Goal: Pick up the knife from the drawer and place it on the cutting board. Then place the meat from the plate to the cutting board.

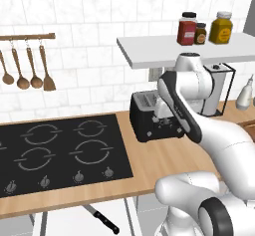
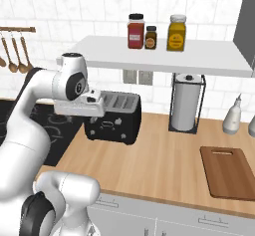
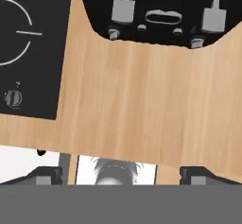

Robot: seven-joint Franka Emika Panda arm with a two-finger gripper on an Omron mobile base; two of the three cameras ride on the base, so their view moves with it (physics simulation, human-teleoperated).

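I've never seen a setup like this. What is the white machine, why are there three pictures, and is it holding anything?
The white machine is a robot arm on a mobile base, in a computer-rendered kitchen. Two pictures come from cameras on the base, behind the arm to its left and right. The third comes from a camera on the hand, looking down at the wooden counter.

On the counter sit a black stovetop, a black toaster, a paper towel holder and a wooden cutting board. Jars stand on the shelf, and wooden spoons hang on the wall. A black-handled knife lies in the open drawer below the counter.

The jaws stand wide open, their fingertips at the bottom of the hand picture, holding nothing.
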